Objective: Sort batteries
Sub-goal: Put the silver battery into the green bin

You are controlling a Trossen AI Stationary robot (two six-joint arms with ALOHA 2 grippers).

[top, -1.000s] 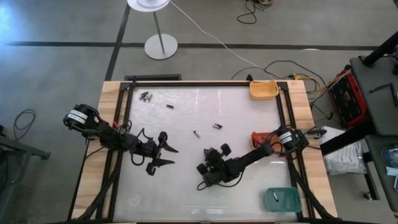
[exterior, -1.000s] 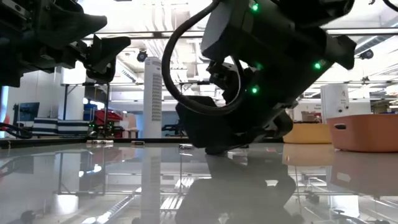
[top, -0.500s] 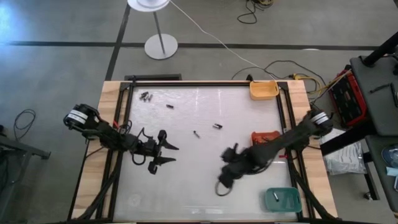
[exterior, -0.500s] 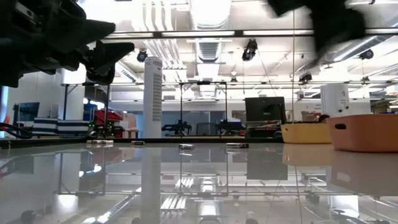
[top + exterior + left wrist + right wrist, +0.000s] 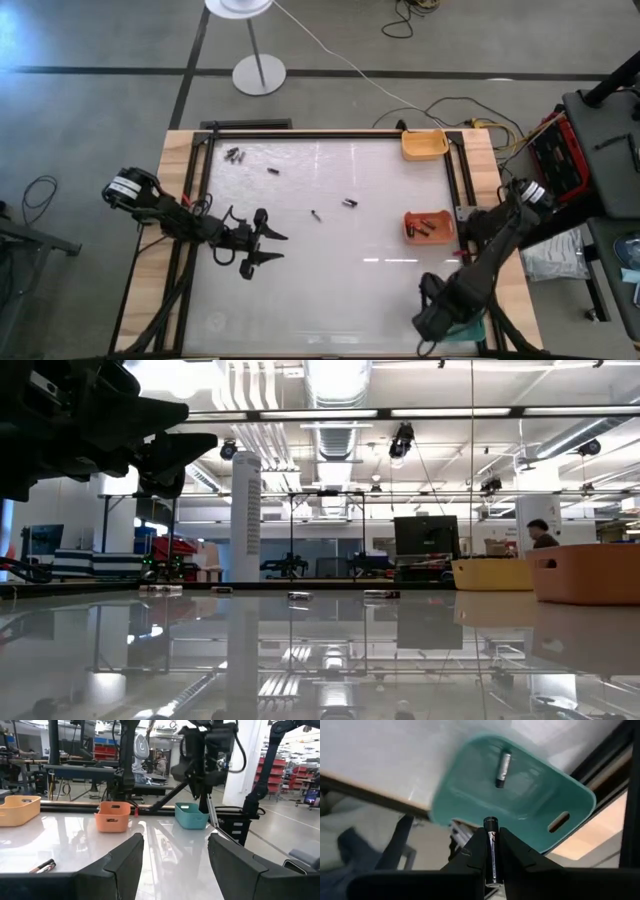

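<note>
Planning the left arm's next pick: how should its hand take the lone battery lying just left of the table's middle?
The battery lies flat and alone on the table. Probably best to come straight down and pinch its middle across the narrow width, fingers on its long sides.

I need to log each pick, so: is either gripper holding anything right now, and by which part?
The right gripper, above the teal tray, pinches a battery by its lower body; one end sticks out. The left gripper is open, holding nothing.
</note>
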